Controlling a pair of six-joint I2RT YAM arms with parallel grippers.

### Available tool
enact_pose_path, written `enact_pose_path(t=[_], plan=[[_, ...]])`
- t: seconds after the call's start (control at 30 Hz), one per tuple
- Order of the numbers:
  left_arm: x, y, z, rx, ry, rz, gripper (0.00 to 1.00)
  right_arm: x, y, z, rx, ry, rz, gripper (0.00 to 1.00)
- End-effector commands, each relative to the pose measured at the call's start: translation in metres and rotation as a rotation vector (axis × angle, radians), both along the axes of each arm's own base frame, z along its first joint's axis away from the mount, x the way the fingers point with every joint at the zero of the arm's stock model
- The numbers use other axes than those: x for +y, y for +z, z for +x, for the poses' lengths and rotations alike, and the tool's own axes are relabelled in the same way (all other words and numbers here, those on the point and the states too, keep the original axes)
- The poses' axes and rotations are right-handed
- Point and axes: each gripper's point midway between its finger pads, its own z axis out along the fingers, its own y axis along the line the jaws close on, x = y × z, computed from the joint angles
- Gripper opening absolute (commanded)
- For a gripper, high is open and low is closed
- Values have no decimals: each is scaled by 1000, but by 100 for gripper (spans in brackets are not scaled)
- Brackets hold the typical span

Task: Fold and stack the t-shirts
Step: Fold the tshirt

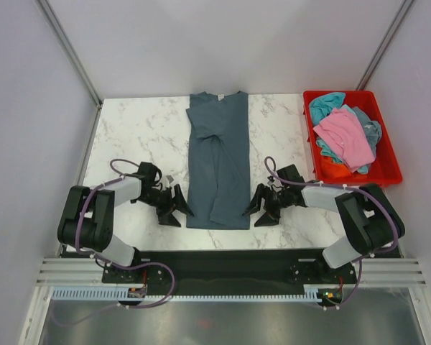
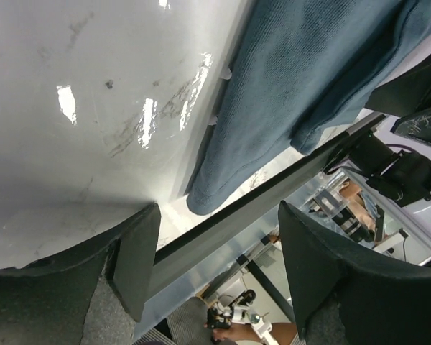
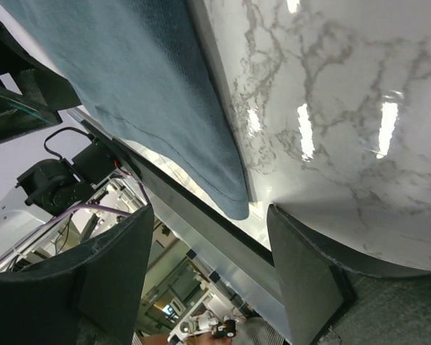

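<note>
A dark slate-blue t-shirt (image 1: 217, 158), folded into a long narrow strip, lies flat mid-table. Its long axis runs near to far, with the collar at the far edge and the hem toward the arms. The white marble table (image 1: 136, 136) is enclosed by pale walls.

The left gripper (image 1: 174, 207) and right gripper (image 1: 261, 208) flank the hem corners, fingers apart, holding nothing.

At far right, a red bin (image 1: 388, 169) holds a pink shirt (image 1: 345, 136), a teal shirt (image 1: 325, 104) and an orange shirt (image 1: 334, 171).
</note>
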Motion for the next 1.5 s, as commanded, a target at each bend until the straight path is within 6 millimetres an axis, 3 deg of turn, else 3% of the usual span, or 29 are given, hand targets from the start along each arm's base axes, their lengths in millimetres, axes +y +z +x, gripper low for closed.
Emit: enact_pose_path(t=[0.0, 0.47, 0.63, 1.1, 1.13, 1.2, 1.23, 1.43, 1.47], plan=[[-4, 4, 19, -27, 23, -18, 74, -13, -35, -3, 2, -6, -161, 74], [-4, 0, 16, -12, 30, -15, 58, -3, -41, -14, 16, 37, -187, 64], [-6, -4, 14, 9, 29, -21, 43, -6, -43, -14, 10, 27, -191, 62], [-14, -5, 5, 32, -1, -31, 38, -6, -41, -12, -20, 26, -191, 59], [-15, -4, 6, 30, -1, -31, 38, -5, -41, -11, -22, 24, -188, 56], [-15, -5, 10, 21, 1, -25, 12, -4, -40, -9, -28, 28, -179, 48], [-15, -5, 12, 17, 1, -23, 5, -3, -40, -8, -31, 27, -181, 32], [-14, 4, 17, -13, 1, -15, 2, 0, -27, 2, -89, 38, -165, 0], [-14, 5, 16, -16, 0, -17, 2, 0, -24, 5, -106, 39, -160, 0]])
